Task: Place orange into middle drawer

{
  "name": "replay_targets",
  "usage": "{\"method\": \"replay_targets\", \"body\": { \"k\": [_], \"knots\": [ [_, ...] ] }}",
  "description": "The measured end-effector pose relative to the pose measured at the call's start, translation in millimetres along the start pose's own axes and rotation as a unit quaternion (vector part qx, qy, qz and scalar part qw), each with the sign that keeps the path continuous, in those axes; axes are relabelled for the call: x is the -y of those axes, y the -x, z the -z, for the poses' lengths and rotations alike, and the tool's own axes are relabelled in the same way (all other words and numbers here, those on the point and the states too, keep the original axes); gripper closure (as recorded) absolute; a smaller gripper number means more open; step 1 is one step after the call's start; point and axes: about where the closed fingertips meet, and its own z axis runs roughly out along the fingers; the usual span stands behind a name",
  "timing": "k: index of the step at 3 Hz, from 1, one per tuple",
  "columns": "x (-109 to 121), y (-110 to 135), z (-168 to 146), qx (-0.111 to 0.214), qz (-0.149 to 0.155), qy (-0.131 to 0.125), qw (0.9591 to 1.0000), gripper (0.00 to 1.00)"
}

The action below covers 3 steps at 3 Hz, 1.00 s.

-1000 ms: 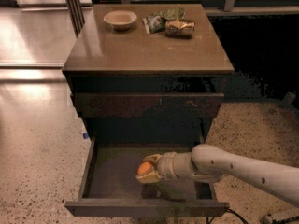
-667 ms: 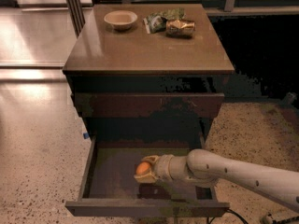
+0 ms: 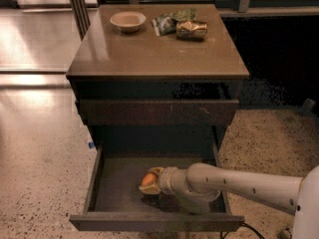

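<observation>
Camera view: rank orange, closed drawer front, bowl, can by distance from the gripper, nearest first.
1. orange, held by the gripper inside the middle drawer.
2. closed drawer front, above it.
3. bowl and can, back of the cabinet top: too close to call.

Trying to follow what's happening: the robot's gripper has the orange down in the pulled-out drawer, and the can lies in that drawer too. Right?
Not quite: the can lies on the cabinet top, not in the drawer. The rest holds: the camera view shows the gripper closed on the orange down in the pulled-out middle drawer.
</observation>
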Motion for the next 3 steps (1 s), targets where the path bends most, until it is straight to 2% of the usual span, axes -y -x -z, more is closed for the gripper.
{"method": "replay_targets", "body": {
  "k": [1,2,3],
  "knots": [
    [6.9,-17.4,-20.0,0.000,-0.019,0.001,0.9998,1.00],
    [23.8,-43.1,-28.3,0.011,-0.061,-0.002,0.9981,1.00],
    [23.8,-42.9,-28.1,0.011,-0.061,-0.002,0.9981,1.00]
  ]
}}
